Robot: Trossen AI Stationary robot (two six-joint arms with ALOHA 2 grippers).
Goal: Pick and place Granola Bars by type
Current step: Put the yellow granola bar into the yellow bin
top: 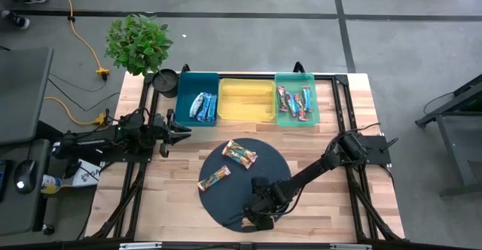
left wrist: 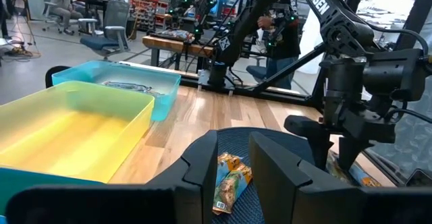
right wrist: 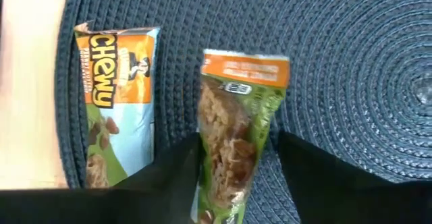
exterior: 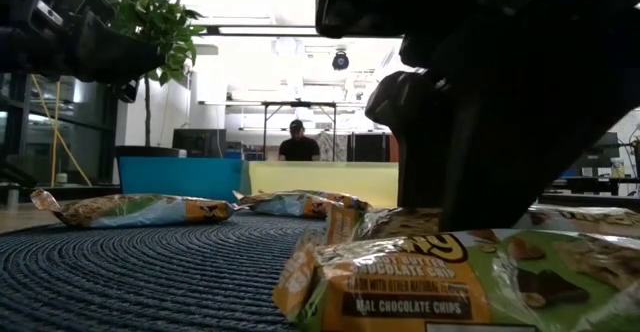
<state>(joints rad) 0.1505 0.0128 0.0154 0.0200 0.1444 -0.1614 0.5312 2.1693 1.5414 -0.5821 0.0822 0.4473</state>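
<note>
At the near edge of the round dark mat [top: 226, 197] on the desk [top: 354, 107], the right gripper [right wrist: 236, 166] stands over a green-wrapped granola bar [right wrist: 233, 126], jaws apart on either side of it; a second bar [right wrist: 111, 102] lies just beside. Three more bars [top: 239, 153] lie toward the mat's far and left edges. By the teal bin [top: 197, 80], the left gripper [left wrist: 233, 166] waits, jaws narrowly apart, empty.
</note>
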